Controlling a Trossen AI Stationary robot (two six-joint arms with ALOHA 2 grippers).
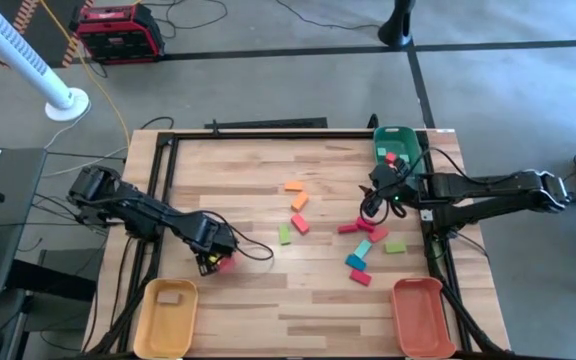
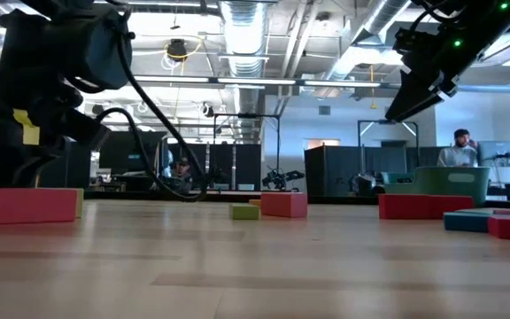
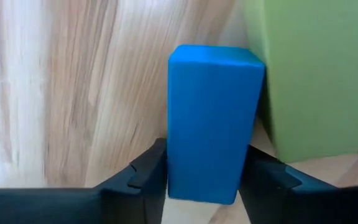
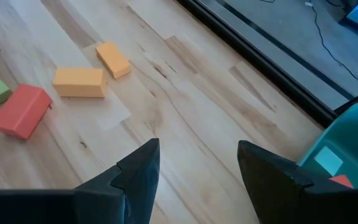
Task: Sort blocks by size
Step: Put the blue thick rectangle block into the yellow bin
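We find the left gripper [image 3: 207, 180] low at the table's [image 1: 238, 295] left front, fingers clamped on a blue block [image 3: 213, 118], presumably for carrying to the yellow tray [image 1: 165, 318] nearby. The right gripper [image 4: 197, 168] hangs spread, empty (beside the green tray [image 1: 400, 140]).

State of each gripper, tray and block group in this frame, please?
left gripper: shut on gripped block, at table level.
gripped block: resting on the table.
right gripper: open, empty, above the table.
green tray: holds blocks.
yellow tray: holds one tan block.
orange tray: no blocks.
loose blocks: scattered on the table.
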